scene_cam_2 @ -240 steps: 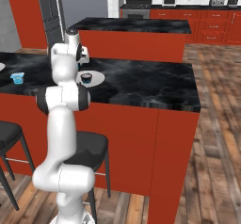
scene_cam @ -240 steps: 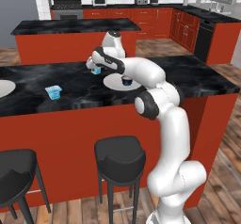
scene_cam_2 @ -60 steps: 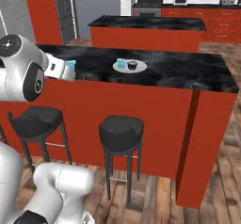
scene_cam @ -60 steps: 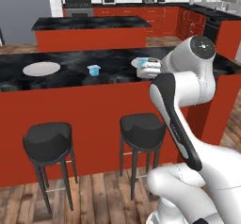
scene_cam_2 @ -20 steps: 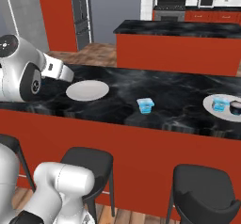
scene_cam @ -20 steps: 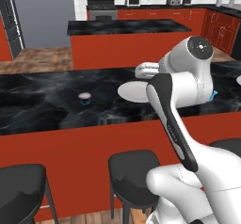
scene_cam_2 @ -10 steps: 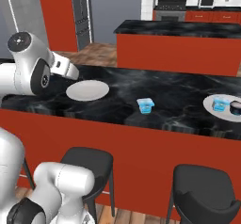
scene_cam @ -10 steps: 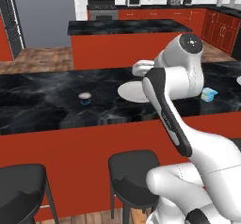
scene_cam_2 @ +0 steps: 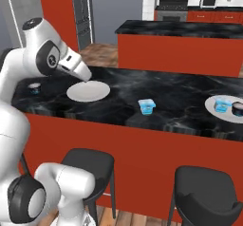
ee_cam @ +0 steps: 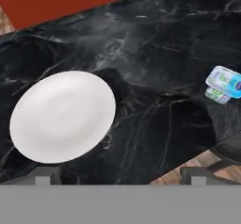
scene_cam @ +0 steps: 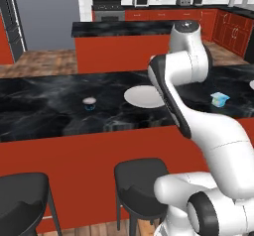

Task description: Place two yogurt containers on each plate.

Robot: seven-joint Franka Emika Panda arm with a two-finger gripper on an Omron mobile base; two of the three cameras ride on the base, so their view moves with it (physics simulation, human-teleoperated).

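Counter: long black marble top on a red base, stools under its near edge, a second island behind.
Near plate: bare white disc toward the left end, midway between near and far edges; also seen from the hand.
Far plate: by the right end, carrying a blue tub and a dark-based one.
Loose square tub: light blue, between the plates, close to the near edge.
Loose round tub: small, pale-topped, at the left end, well apart from the rest.
Handling: likely light, thin-walled, slick (a hard squeeze could dent it); take hold across the sides below the lid rim.
Gripper: above the bare plate, jaws spread wide, carrying nothing.
Open room: bare marble all around both loose tubs; mind the near edge beside the square one.
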